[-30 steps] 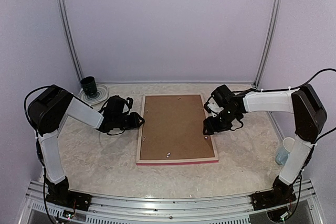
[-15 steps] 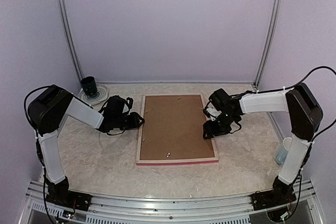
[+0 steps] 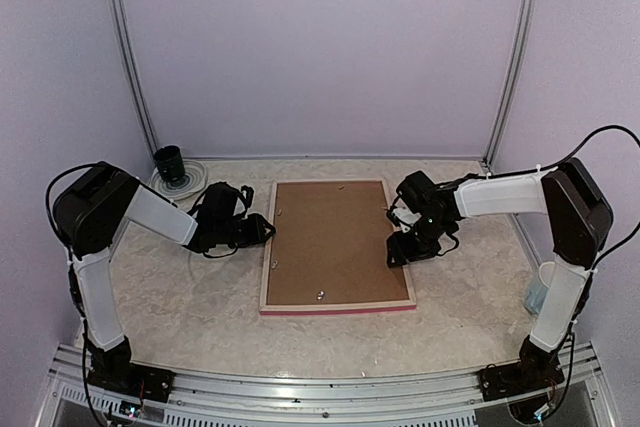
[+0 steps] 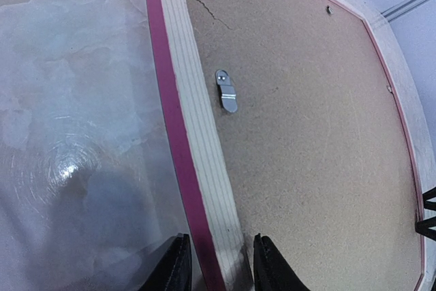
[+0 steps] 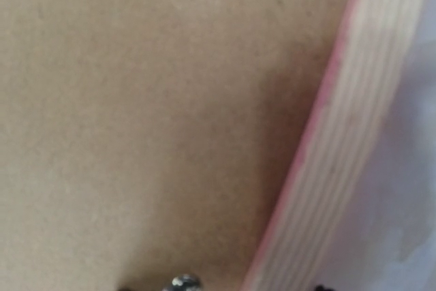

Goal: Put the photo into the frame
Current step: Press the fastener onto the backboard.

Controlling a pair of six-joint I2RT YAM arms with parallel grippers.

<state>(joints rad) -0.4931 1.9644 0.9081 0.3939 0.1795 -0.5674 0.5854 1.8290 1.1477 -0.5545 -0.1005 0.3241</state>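
The left hand (image 3: 266, 230) stays at the left rail of the frame (image 3: 340, 305), a finger on either side, though I cannot tell whether they pinch it. The frame lies face down mid-tabletop (image 3: 200, 297), unmoved. The right hand (image 3: 402, 250) has moved down onto the right rail, its grip unreadable in the blurred close view; it is probably reaching for a fastener. The photo shows nowhere, so it may already lie under the board (image 3: 335, 242). The tabletop is glossy and marbled, the frame edge bright pink, its wood pale and ribbed, the board matte and fibrous with a hairline crack, beside a shiny metal clip (image 4: 226, 90).
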